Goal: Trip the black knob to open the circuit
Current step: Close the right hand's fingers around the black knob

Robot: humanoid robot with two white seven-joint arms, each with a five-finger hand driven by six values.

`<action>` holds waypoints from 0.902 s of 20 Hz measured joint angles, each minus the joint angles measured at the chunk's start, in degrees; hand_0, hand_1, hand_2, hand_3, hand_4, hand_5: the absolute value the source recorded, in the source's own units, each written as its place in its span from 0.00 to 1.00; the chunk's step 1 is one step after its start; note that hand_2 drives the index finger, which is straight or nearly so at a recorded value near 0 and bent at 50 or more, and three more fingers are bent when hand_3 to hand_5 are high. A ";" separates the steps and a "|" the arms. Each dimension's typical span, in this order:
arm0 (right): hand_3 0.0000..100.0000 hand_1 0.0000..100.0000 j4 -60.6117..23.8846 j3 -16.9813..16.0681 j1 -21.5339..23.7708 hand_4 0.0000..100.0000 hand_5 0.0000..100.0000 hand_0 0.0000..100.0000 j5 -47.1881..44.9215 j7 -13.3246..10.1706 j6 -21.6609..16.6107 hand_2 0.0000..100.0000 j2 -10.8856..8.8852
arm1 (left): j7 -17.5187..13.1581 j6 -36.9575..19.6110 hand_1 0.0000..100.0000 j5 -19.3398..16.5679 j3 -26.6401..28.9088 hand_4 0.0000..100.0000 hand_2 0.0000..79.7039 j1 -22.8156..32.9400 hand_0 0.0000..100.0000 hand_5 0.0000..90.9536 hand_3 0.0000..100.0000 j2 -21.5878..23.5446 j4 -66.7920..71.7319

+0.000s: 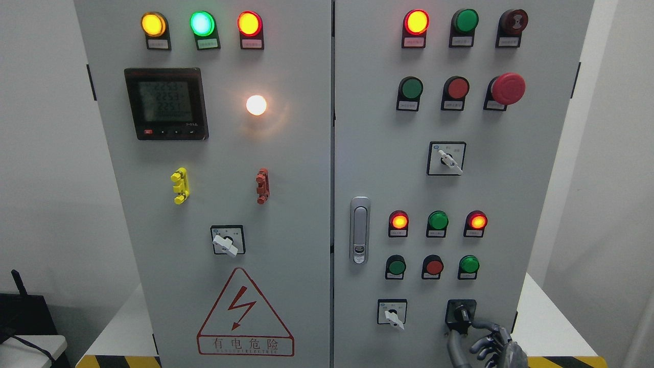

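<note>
The black knob (461,312) sits on a black square plate at the lower right of the grey cabinet's right door (511,204). My right hand (461,328) comes up from the bottom edge just below it. Its index finger (480,324) reaches to the knob's lower right side. The thumb (451,343) rises to the plate's lower left corner. The two stand apart with the knob just above the gap, not clamped on it. The other fingers curl below. My left hand does not show.
A white-handled selector switch (392,313) sits left of the knob, another (447,159) higher up. Rows of lamps and push buttons (434,266) lie above. A door latch (359,230) is at the door's left edge. The left door carries a meter (166,104) and a warning triangle (245,314).
</note>
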 measured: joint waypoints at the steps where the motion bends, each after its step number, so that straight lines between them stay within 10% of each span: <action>1: 0.83 0.78 0.02 0.09 -0.05 0.90 0.94 0.29 0.00 -0.01 0.03 0.45 0.00 | 0.00 0.00 0.39 0.00 0.00 0.00 0.00 0.00 0.12 0.00 0.00 0.00 0.00; 18: 0.83 0.78 0.10 0.17 -0.34 0.89 0.94 0.40 0.00 -0.03 0.71 0.45 0.05 | 0.00 0.00 0.39 0.00 0.00 0.00 0.00 0.00 0.12 0.00 0.00 0.01 0.00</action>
